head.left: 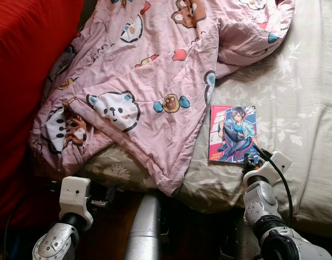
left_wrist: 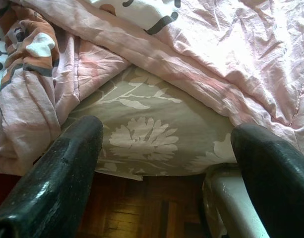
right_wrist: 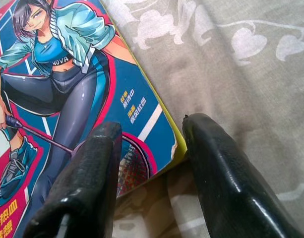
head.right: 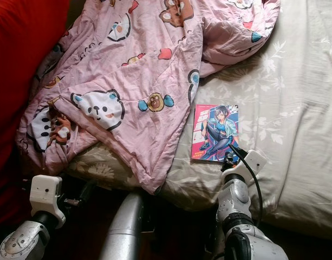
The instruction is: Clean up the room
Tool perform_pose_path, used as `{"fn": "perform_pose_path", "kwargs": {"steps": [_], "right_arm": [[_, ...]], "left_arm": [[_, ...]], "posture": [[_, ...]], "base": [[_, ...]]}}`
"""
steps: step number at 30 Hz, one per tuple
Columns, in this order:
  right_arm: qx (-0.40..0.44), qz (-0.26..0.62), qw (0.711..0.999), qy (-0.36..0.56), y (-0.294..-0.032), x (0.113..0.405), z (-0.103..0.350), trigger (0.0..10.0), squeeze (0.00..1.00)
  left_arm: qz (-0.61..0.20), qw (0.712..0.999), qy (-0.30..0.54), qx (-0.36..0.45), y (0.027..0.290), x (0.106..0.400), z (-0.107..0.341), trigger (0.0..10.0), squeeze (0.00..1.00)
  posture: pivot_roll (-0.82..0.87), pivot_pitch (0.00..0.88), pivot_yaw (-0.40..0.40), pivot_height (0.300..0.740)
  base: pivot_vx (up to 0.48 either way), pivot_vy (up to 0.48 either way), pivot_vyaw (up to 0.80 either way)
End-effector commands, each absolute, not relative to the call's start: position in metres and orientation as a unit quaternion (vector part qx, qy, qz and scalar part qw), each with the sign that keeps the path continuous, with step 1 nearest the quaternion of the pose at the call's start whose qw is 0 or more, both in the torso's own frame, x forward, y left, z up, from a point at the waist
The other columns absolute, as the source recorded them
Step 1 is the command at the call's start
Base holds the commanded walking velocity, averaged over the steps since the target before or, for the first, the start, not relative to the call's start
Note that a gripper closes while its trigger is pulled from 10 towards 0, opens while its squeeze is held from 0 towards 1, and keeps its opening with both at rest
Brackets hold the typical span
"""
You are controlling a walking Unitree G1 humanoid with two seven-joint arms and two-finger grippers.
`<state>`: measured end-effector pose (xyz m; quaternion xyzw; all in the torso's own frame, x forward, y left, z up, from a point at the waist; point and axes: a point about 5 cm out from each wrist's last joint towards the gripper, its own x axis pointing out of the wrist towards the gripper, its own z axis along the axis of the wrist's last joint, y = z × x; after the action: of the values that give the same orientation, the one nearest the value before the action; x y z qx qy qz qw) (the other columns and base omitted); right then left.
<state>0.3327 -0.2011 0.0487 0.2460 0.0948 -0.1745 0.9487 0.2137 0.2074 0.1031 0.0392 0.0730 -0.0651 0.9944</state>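
Beige floral bedsheet [head.left: 295, 97] covers the bed, with a pink cartoon blanket [head.left: 149, 81] heaped across its left side. On the sheet lies a comic book [head.left: 232, 134]. The right gripper [right_wrist: 152, 148] straddles its near corner, fingers apart, one over the cover, one on the sheet. The left gripper [left_wrist: 166, 158] hangs spread at the bed's edge.

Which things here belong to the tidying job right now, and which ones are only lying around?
Part of the job:
- comic book on the bed sheet, its near corner between the open fingers of the right claw
- pink blanket, crumpled on the bed

Just lying about:
- red cloth at the left
- wooden floor below the open left claw
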Motion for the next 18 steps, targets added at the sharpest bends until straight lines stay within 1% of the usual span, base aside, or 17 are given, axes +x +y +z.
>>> {"fn": "perform_pose_path", "kwargs": {"steps": [1, 18], "right_arm": [[0.251, -0.161, 0.948, 0.108, -0.1913, 0.3307, 0.0431, 10.0, 0.00], [0.239, -0.132, 0.959, 0.072, -0.1817, 0.3315, 0.0487, 10.0, 0.00]], "left_arm": [[-0.051, 0.993, 0.092, 0.044, 0.2151, 0.2077, 0.0989, 10.0, 0.00], [-0.059, 0.994, 0.087, 0.037, 0.2094, 0.2139, 0.0977, 10.0, 0.00]], "posture": [[0.26, 0.442, 0.242, 0.621], [0.23, 0.424, 0.229, 0.621]], "base": [[0.000, 0.000, 0.00], [0.000, 0.000, 0.00]]}}
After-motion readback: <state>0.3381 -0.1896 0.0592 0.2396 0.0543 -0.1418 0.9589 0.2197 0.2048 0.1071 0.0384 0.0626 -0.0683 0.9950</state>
